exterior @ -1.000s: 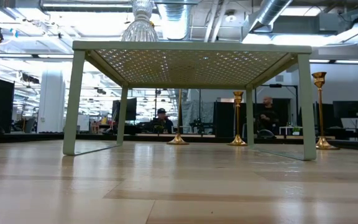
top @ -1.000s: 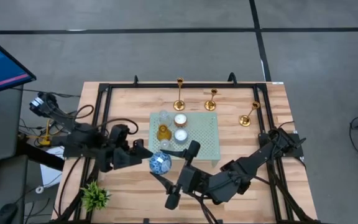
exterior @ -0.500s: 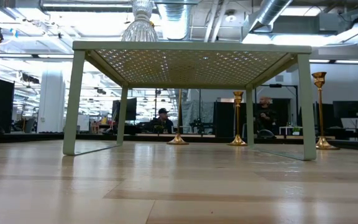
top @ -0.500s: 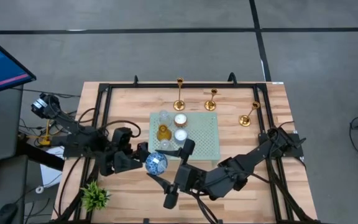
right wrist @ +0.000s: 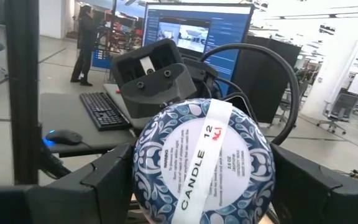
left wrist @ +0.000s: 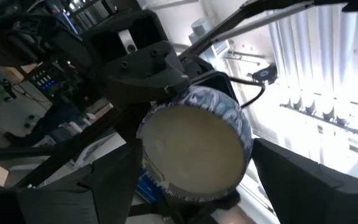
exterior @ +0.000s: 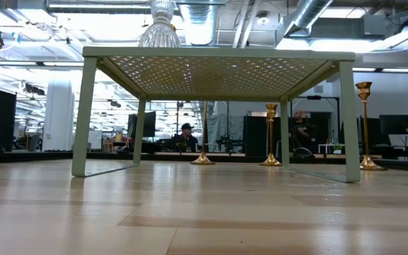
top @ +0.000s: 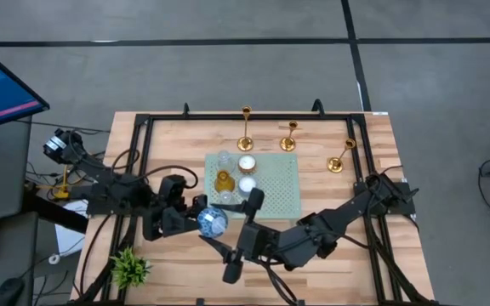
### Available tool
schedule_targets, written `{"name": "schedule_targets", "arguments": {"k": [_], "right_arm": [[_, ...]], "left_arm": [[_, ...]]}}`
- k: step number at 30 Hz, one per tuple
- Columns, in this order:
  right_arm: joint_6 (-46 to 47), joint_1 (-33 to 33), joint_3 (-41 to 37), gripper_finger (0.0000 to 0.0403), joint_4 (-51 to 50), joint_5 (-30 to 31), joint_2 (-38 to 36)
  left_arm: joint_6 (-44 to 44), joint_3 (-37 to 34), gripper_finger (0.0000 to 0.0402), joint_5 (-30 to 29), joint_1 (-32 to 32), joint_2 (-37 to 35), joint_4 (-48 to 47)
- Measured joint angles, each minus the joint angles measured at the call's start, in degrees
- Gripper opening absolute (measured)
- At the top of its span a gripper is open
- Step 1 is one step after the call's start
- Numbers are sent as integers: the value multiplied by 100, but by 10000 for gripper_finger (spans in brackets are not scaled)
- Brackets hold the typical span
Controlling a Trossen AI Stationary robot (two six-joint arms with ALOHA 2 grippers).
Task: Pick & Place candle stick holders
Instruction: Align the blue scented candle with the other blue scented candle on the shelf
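Wooden planks make up the tabletop [top: 177,149], framed by black rails. Lower centre of the high view, a blue-and-white candle tin [top: 210,221] is held up between both arms: the left gripper [top: 196,215] is open around it from the left, not yet clamped, while the right gripper [top: 247,219] holds it from the right. A small green plant [top: 129,268] is seen lower left. Mid-table, a pale green mesh stand [top: 279,183] carries glass cups [top: 223,178] and tealights [top: 247,172]. Further up, three gold candle stick holders [top: 246,128] are lined along the far edge, untouched. Beyond, an open lab with seated people [exterior: 184,137] is visible.
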Motion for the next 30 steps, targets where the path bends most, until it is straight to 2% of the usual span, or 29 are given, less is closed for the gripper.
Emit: {"name": "schedule_targets", "arguments": {"k": [11,21,30], "right_arm": [[-19,-177,0,286,-198,-174,11],[-56,-313,0,286,-265,-466,11],[-276,-218,0,286,-276,-226,-43]], "left_arm": [[1,0,303,56,14,0,41],[330,0,265,4,32,0,6],[343,1,290,-1,165,0,-64]]}}
